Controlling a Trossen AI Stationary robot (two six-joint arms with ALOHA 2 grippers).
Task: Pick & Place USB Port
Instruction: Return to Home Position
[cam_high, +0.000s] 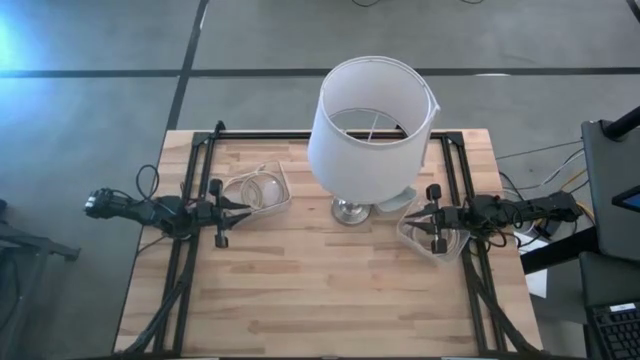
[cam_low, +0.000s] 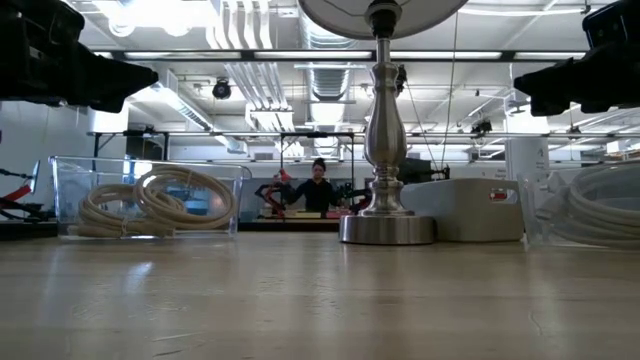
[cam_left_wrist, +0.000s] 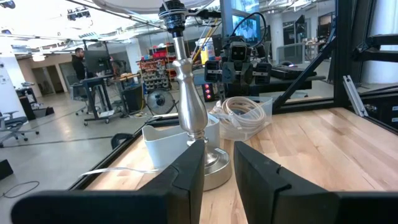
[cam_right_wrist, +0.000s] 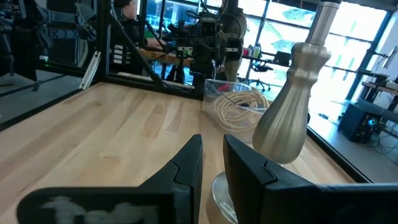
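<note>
A white box-shaped unit (cam_high: 396, 198) (cam_low: 462, 208) with a small red mark rests flat on the table beside the lamp's base. One clear tub (cam_high: 258, 190) (cam_low: 150, 200) holds a coiled cream cable. A second clear tub (cam_high: 432, 238) (cam_low: 588, 208) also holds cable. My left gripper (cam_high: 245, 205) (cam_left_wrist: 219, 149) hovers at the first tub's near side, pointing right, with a narrow gap between its fingers. My right gripper (cam_high: 410, 217) (cam_right_wrist: 213, 143) hovers over the second tub, pointing left, also with a narrow gap. Both are empty.
A tall lamp with a silver base (cam_high: 350, 210) (cam_low: 387, 225) and a wide white shade (cam_high: 370, 125) stands mid-table between the grippers. Black frame rails (cam_high: 190, 160) run along the table's left, right and far sides. Bare wood (cam_high: 320, 290) fills the near half.
</note>
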